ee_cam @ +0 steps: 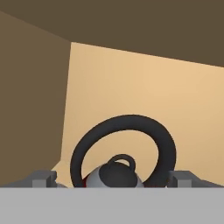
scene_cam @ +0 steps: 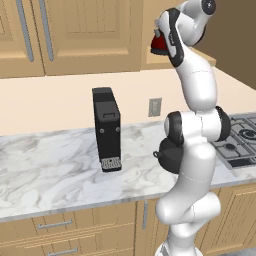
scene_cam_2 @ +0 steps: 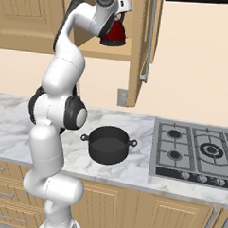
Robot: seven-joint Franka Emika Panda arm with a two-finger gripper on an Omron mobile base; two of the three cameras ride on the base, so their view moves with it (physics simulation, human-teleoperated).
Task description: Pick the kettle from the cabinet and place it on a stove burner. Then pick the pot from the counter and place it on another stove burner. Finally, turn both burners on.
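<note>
Claw (ee_cam: 111, 178) wide open, fingers either side of red kettle (scene_cam_2: 113, 33) inside open cabinet (scene_cam_2: 138, 51); pot (scene_cam_2: 108, 144) on worktop (scene_cam_2: 20, 125).

The kettle (ee_cam: 116, 175) with its black arched handle sits inside the cabinet (ee_cam: 131, 96).

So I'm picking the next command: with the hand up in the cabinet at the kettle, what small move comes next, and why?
Probably move the open gripper a little further to line up with the handle. In the hand view the open fingertips stand on either side of the kettle, its black handle arching just ahead. The kettle is still in the cabinet, so lining up comes before gripping.
</note>
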